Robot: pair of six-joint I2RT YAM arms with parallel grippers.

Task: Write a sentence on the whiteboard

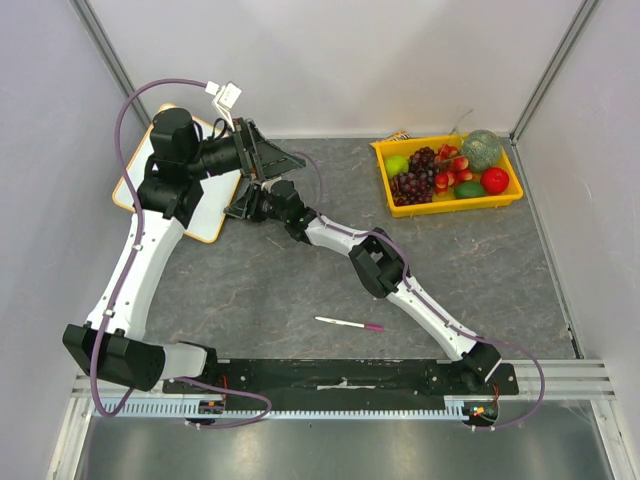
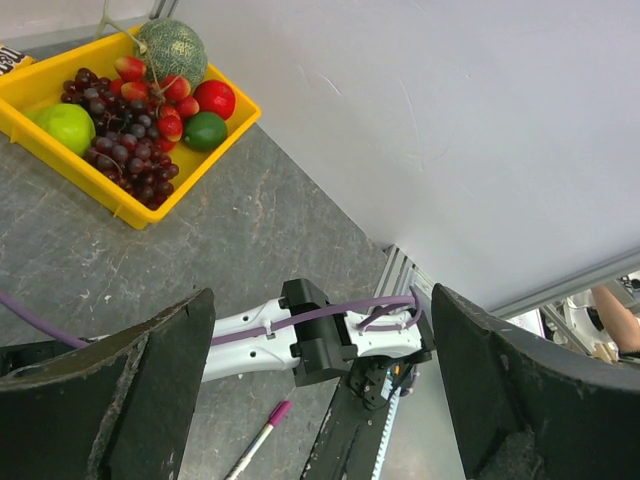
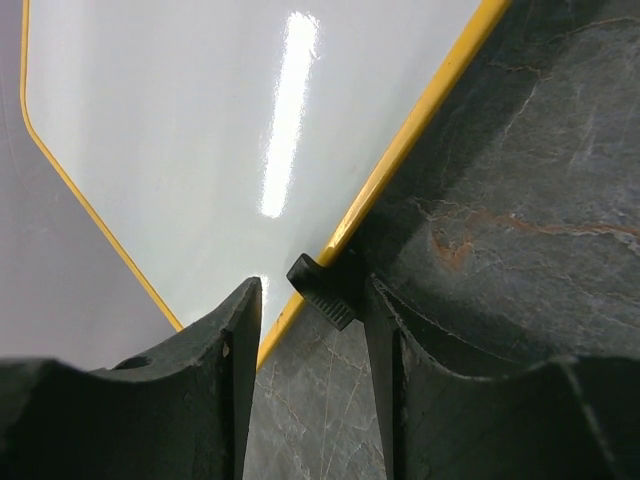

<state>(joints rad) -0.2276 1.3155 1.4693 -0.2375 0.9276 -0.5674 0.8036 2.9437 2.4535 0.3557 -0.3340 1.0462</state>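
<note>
- At the right rim of the whiteboard (image 1: 207,214), which lies flat at the far left of the table (image 1: 280,290), my right hand (image 3: 308,292) is part open. Its 2 fingers stand either side of a black clip (image 3: 322,290), and a gap shows on 1 side, so I judge nothing is clamped.
- Raised just to the right of the same whiteboard, my left hand (image 2: 320,300) is spread wide and empty, facing away from it toward the fruit tray (image 1: 450,205).
- On the whiteboard I see no sentence. The white face in the right wrist view is bare, and my left arm covers most of it from above.
- Well apart from the whiteboard, nearer the arm bases and off to its right, lies the marker pen (image 1: 350,324). Its long axis runs roughly left to right, pink end pointing away from the whiteboard.
- Closing my right hand on the clip looks like the coming move. The pen lies on my right arm's side, so that hand seems better placed to fetch it.
- Only the top view shows the whiteboard and pen together. The left wrist view catches the pen at its bottom edge, and the right wrist view alone shows the clip.
</note>
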